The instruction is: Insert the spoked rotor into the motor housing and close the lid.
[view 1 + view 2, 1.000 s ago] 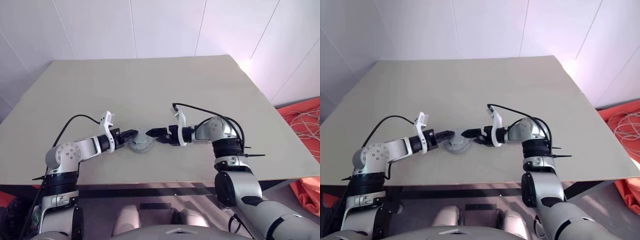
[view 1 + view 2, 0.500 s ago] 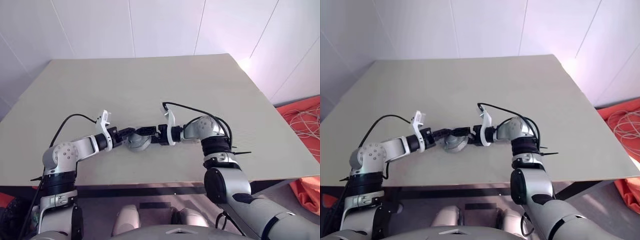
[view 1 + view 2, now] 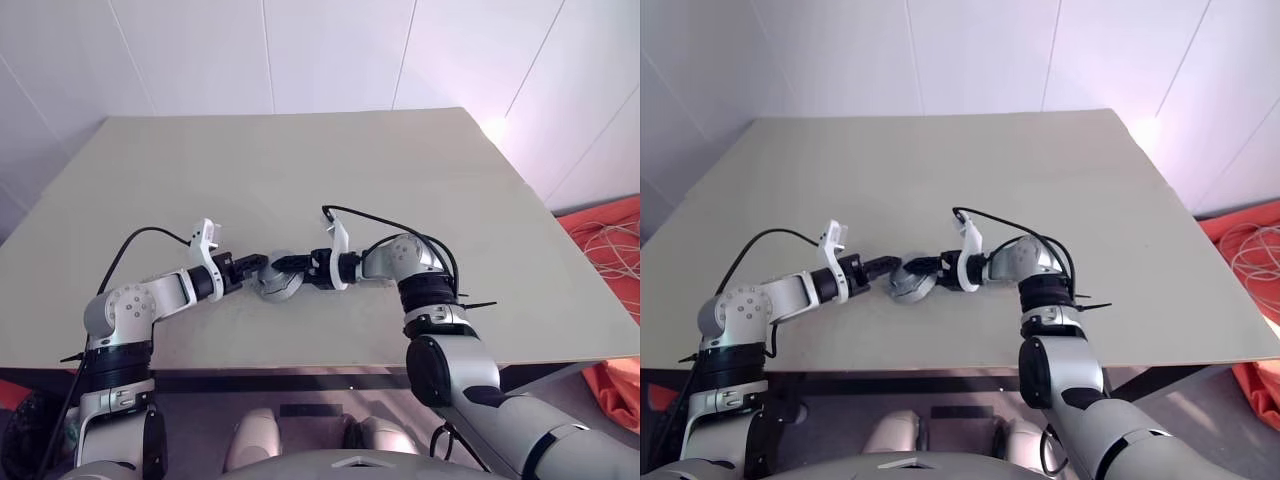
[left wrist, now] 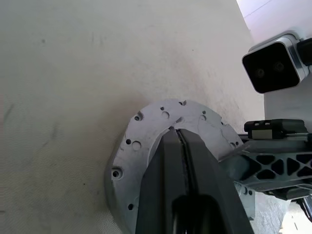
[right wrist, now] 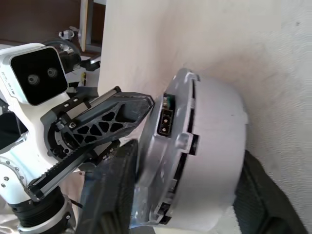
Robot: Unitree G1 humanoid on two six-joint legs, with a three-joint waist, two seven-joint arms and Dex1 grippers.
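Note:
The motor housing (image 5: 214,122), a pale grey cup, sits near the table's front edge (image 3: 275,287) with the lid (image 4: 141,131), a flat grey disc with small holes, lying against its open side. The spoked rotor is hidden. My left gripper (image 4: 178,130) is shut, its tips pressing on the lid's face. My right gripper (image 5: 190,151) reaches in from the right and straddles the stack, one finger (image 5: 117,180) against the lid side and the other on the housing's base. The stack looks tilted, lid towards the left arm.
The beige table (image 3: 300,170) stretches away behind the arms. White walls stand behind it. An orange cloth with pale cable (image 3: 610,235) lies on the floor to the right. The table's front edge (image 3: 300,358) runs close below the grippers.
My right gripper has moved left from beside the housing to around it, and its fingers have narrowed onto the stack. The left gripper has stayed shut but moved slightly left.

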